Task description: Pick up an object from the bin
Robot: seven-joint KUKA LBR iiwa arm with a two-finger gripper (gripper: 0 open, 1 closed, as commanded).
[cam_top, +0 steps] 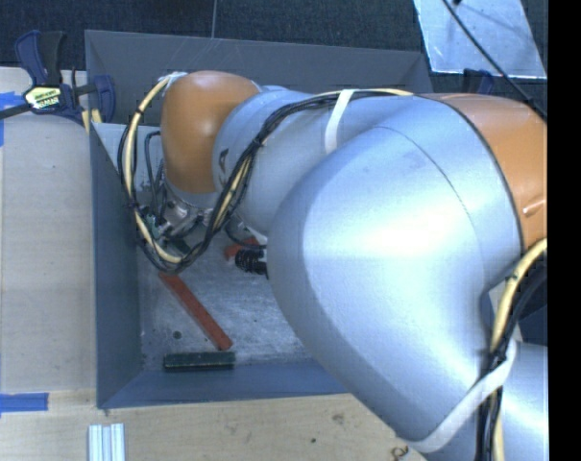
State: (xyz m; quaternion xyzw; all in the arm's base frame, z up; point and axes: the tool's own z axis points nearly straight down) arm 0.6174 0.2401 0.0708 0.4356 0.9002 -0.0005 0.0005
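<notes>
orange-red stick (196,310) lies slanted on the bin (112,286) floor toward seven o'clock, its upper end just below the gripper (170,240) at nine o'clock, so i'd judge this the reach-down step, though i cannot tell whether that gripper is apart or together, and next it needs to straddle the stick and close.

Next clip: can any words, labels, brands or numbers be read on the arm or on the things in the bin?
No text can be read.
orange-red flat stick: no print shows.
dark bar: no marking shows.
small red and black thing beside the arm: too small to tell.
arm: grey and orange shells, no lettering shows.
</notes>
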